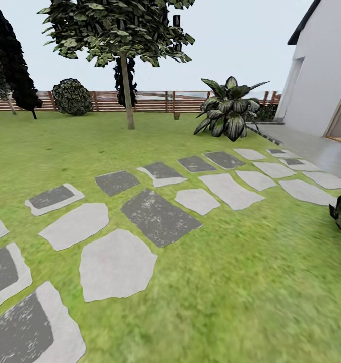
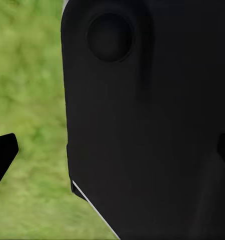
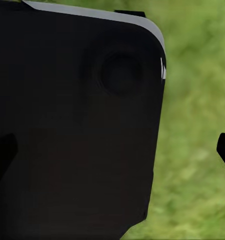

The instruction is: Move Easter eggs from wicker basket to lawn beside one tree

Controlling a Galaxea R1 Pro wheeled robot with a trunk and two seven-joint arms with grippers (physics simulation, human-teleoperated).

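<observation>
Still searching: no basket or eggs in sight, just lawn (image 1: 231, 302), stepping stones (image 1: 115, 264), a tree (image 1: 126, 91) by the fence (image 1: 150, 101). Both jaws spread apart, holding nothing. Next: locate the basket.

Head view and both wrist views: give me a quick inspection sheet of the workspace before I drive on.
Surface: lawn, mottled green, crossed by grey stepping stones.
Job's things: one tree with a pale trunk near the fence; eggs and basket nothing seen.
Clutter: leafy plant, round bush.
Grippers: dark fingers over grass in both wrist views; open or shut unclear.
Cables: nothing seen.
Surroundings: white house at right.
</observation>
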